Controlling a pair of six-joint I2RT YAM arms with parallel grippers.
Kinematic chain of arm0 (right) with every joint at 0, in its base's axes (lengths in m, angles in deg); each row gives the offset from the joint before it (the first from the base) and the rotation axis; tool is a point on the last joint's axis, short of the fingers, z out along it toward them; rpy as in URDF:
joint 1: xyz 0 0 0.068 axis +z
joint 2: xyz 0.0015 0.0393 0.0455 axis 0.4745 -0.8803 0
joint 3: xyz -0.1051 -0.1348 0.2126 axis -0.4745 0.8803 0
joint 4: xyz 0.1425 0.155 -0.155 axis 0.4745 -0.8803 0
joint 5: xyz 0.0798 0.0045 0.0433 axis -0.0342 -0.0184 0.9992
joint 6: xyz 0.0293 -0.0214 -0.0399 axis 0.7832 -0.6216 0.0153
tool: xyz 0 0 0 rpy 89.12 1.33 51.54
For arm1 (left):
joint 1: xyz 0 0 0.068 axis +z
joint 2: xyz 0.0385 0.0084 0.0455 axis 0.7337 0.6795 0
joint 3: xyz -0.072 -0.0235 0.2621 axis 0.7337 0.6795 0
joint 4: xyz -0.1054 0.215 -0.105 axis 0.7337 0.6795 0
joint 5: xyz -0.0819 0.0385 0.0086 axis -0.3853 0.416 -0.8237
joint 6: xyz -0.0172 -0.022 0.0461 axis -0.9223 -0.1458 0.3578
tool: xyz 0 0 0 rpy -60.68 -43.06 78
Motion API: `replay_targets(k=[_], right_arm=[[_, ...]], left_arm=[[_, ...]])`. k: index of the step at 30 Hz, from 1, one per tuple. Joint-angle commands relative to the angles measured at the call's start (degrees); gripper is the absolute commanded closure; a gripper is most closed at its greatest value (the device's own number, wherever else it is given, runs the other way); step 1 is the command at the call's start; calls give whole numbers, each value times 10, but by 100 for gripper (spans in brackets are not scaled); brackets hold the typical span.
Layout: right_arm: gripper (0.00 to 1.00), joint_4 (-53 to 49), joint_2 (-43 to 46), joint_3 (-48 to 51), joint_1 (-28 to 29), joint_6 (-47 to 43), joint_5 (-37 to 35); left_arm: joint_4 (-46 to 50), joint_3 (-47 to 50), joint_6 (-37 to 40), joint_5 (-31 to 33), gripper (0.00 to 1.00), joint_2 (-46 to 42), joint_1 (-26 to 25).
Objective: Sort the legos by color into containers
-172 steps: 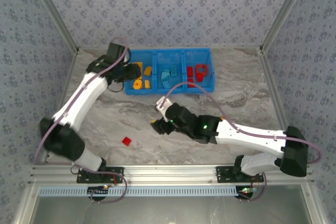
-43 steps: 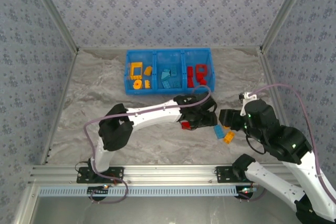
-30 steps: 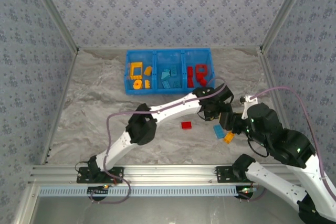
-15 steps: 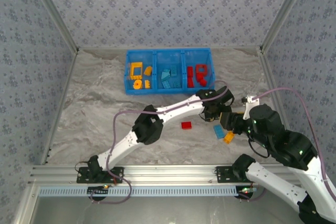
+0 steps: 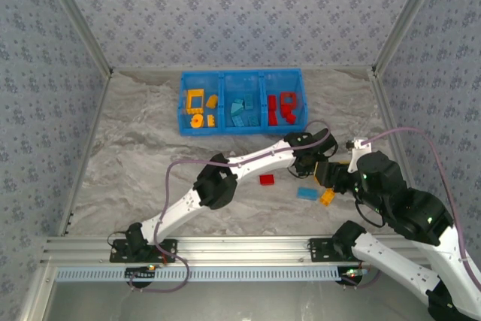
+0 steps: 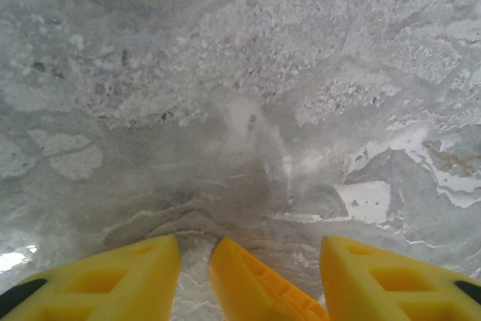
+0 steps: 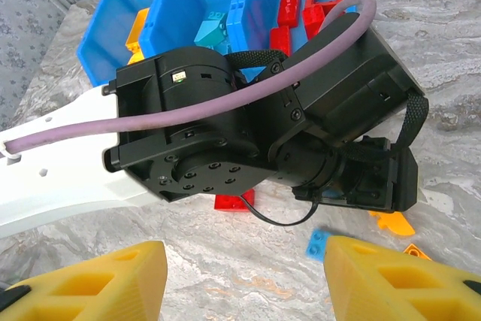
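Note:
The blue bin [image 5: 242,71] stands at the back with yellow, blue and red legos sorted in its three compartments [image 7: 177,5]. On the table lie a red brick [image 5: 266,180] [image 7: 234,201], a blue brick [image 5: 306,193] [image 7: 316,245] and an orange brick [image 5: 328,198] [image 7: 391,222]. My left gripper [image 5: 319,165] [image 6: 248,280] reaches far right and low over the table. An orange brick [image 6: 255,283] sits tilted between its fingers, with table showing on both sides. My right gripper [image 5: 334,178] [image 7: 244,287] hovers close to the right of the left wrist [image 7: 248,125], open and empty.
The two arms crowd each other right of centre. The left arm's purple cable [image 7: 225,95] loops over its wrist. Another orange bit [image 7: 412,249] shows just above my right finger. Bare marble table [image 5: 150,155] stretches to the left.
The left fingers have drawn closer together around the orange brick. The blue brick has shifted a little left and turned. The right arm has moved right and up.

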Motion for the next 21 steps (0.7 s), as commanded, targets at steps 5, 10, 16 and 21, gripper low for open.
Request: replay_targets(k=[5, 10, 16, 21], right_arm=[[40, 6, 7, 8, 5, 4, -11], [40, 7, 10, 14, 5, 6, -10], [40, 9, 13, 16, 5, 3, -10], [40, 18, 29, 7, 5, -10, -4]], left_arm=[[19, 101, 10, 69, 54, -74, -2], [-19, 185, -10, 82, 50, -134, 7], [-35, 207, -30, 68, 34, -181, 2], [-44, 150, 169, 34, 35, -165, -12]])
